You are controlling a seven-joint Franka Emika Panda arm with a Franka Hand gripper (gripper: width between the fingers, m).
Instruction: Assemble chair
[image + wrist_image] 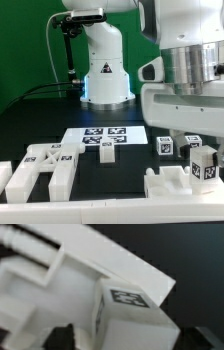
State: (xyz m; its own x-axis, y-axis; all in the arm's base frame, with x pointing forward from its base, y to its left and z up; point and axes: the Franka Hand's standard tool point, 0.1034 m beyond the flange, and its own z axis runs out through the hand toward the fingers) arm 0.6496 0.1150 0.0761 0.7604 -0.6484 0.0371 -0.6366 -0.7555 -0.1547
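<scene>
On the black table [40, 125] I have the chair lying in separate parts, all of chunky white plastic with a dull matte face and black-and-white square tags. The slotted frame [45, 172] lies flat toward the exterior view's left, its thick bars boxing in long rectangular openings. Toward that view's right stand two small blocks [200, 162], squarish and tagged on the sides I can see. Nearer the camera is a low piece [170, 186] with a stepped, notched top. Between the frame and the blocks lies the marker board [105, 141], thin and flat, printed with several tags. The arm [185, 75] fills the upper right of the exterior view as a smooth, rounded white housing above the blocks, and the pincer's dark fingers show below it. In the wrist view a tagged block [127, 308] sits close under the camera, with sharp straight edges, one tag on its upper face and broad flat white slabs behind it. All of it is blurred, and I cannot match it to a part in the other view. The pincer [130, 342] stands wide. Its dark fingers [60, 339] flank the block, and a dark strip separates the block from the other finger.
</scene>
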